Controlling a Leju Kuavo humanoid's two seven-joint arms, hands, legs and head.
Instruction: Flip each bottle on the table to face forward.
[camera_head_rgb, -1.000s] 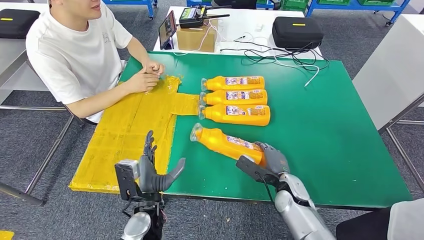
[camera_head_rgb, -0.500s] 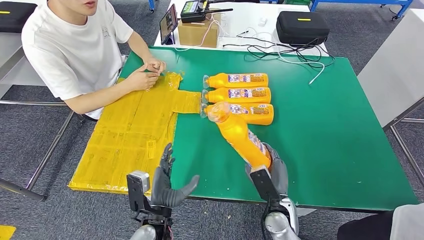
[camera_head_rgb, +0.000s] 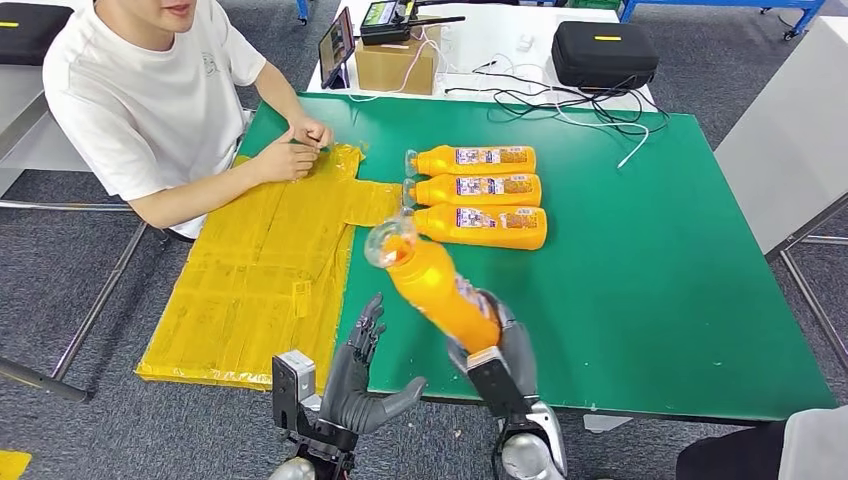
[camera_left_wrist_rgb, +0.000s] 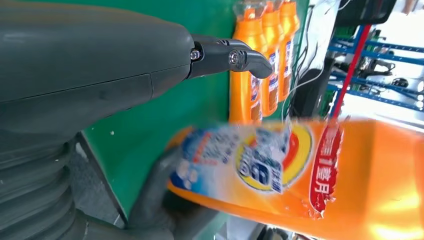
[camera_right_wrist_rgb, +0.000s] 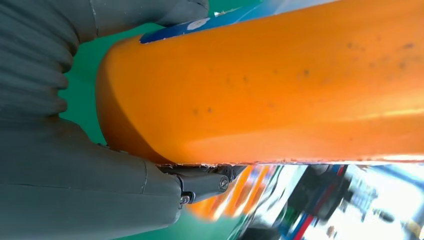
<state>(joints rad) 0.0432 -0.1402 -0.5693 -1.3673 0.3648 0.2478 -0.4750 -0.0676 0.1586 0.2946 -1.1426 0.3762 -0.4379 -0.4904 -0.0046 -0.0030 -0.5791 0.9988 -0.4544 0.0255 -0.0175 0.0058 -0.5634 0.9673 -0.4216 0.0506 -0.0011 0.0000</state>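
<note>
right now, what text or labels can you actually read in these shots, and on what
Label of the held bottle: white Chinese characters on a red band, too blurred to quote.
Labels of the three lying bottles: too small to read.
Mark on the person's shirt: too small.
No text is readable.

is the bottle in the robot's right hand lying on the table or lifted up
Lifted. The right hand grips the orange bottle by its base, tilted, cap end raised above the green table.

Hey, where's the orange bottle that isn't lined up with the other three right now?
In the head view, the orange bottle is gripped by the right robot hand above the green table's near edge, its cap tilted toward the three lying bottles.
</note>
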